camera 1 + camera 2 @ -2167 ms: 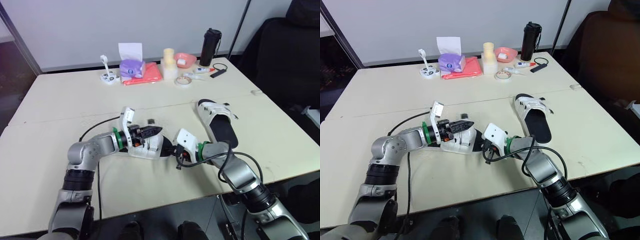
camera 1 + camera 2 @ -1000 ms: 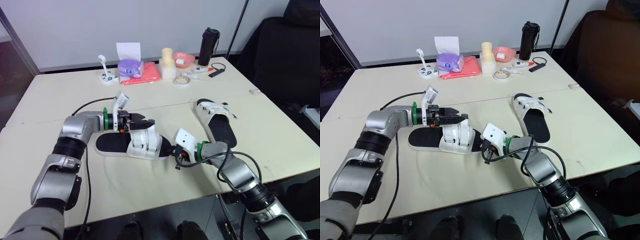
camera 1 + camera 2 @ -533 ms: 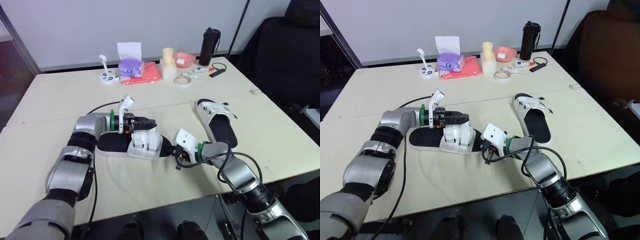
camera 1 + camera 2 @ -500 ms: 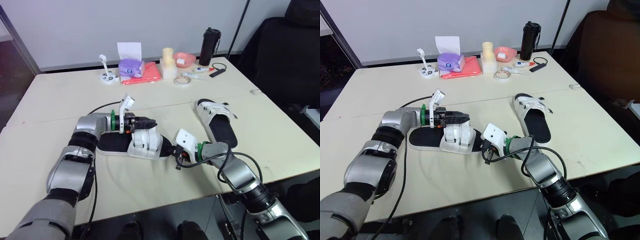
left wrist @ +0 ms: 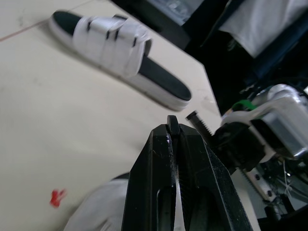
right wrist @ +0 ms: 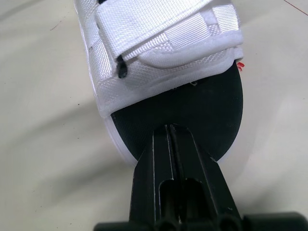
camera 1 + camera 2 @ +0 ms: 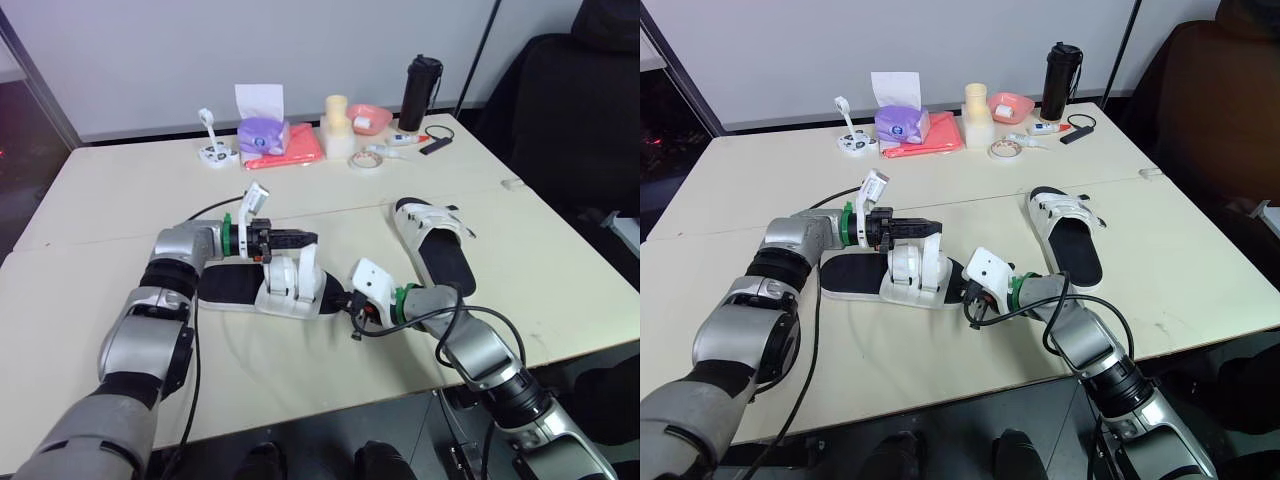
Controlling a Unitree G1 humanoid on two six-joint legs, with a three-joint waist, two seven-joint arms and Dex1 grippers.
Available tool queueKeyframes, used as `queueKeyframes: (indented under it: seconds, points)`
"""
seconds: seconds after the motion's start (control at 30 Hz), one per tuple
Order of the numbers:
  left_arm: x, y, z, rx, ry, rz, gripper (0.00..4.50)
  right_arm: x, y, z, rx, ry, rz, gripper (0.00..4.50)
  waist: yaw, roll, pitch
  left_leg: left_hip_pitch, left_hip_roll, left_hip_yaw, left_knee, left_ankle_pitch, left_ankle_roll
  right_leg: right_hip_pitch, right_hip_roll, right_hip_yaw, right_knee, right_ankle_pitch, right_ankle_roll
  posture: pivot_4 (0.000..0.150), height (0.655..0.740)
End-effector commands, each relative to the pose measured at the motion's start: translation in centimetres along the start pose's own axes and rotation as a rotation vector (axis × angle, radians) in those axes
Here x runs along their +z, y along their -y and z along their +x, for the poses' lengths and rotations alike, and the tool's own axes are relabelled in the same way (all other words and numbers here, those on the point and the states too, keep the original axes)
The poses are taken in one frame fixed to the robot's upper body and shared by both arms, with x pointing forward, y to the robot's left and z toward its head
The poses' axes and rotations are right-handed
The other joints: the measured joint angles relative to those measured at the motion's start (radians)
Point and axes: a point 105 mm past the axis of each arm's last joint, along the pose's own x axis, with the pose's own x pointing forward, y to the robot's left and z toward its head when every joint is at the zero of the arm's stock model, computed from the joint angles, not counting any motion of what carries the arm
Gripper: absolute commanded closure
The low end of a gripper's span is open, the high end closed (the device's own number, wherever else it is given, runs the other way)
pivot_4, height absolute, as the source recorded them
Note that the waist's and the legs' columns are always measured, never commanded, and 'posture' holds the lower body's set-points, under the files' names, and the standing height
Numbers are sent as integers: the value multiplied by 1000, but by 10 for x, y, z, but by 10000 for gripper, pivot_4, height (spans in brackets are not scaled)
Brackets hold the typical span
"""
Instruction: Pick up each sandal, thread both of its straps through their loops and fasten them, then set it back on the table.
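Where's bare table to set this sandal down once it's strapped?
Bare: the strip between the near sandal and the far clutter row around the tissue box; also the table right of the second sandal. Crowded: the gap between sandals, taken by the right end effector.

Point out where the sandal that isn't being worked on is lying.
In the left eye view, the white-strapped, black-soled sandal lies flat on the right side of the beige table, just beyond the right arm and right of the other sandal.

Both arms stretch forward and angle inward, tips near each other. The left pincer (image 7: pixel 311 240) and right pincer (image 7: pixel 343 298) each have fingers pressed together.
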Motion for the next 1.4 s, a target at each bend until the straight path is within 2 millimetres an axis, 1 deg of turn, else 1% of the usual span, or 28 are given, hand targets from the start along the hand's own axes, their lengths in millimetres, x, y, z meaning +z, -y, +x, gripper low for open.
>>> queueKeyframes:
  seconds: [0.03,0.17,0.33,0.43,0.5,0.57,0.7,1.0,1.13,1.27,1.4]
  points:
    - [33,13,1,-58,82,100,44089,-24,-9,3,27,-86,51,45000,0,0,0,0,0,0,0,0,0,0,0,0,0,0,0,1500,7400]
    - [36,18,2,-99,93,88,44089,-24,-9,3,25,-87,51,45000,0,0,0,0,0,0,0,0,0,0,0,0,0,0,0,1500,7400]
    - [38,34,-1,-205,85,84,44089,-25,-8,2,22,-90,53,45000,0,0,0,-1,0,0,0,0,0,-1,0,0,0,0,0,1500,7400]
    - [39,39,-2,-231,87,72,44089,-25,-9,2,23,-90,54,45000,0,0,0,-1,0,0,1,0,0,-1,0,0,1,0,0,1500,7400]
    - [41,38,-1,-220,93,77,44089,-25,-8,2,22,-89,53,45000,0,0,0,-1,0,0,1,0,0,-1,0,0,1,0,0,1500,7400]
    - [41,35,0,-191,98,83,44089,-24,-8,2,22,-88,53,45000,0,0,0,-1,0,0,1,0,0,-1,0,0,1,0,0,1500,7400]
    - [39,20,1,-106,122,91,44089,-24,-8,3,24,-87,53,45000,0,0,0,-1,0,0,1,0,0,-1,0,0,1,0,0,1500,7400]
    - [19,-6,13,37,99,96,44089,-25,-9,1,24,-91,50,45000,3,0,0,-1,0,-1,2,0,0,-1,0,-1,1,0,0,1500,7400]
    - [10,-17,17,114,62,104,44089,-25,-9,1,24,-93,50,45000,5,0,0,-1,0,-1,2,0,0,-1,0,-1,1,0,0,1500,7400]
    - [6,-23,17,152,44,115,44089,-25,-10,0,22,-94,51,45000,7,0,0,-1,0,-1,2,0,0,0,0,-1,1,0,0,1500,7400]
    - [0,-31,11,213,17,107,44089,-26,-11,0,21,-94,54,45000,8,0,0,-1,0,-1,2,0,0,0,0,-1,1,0,0,1500,7400]
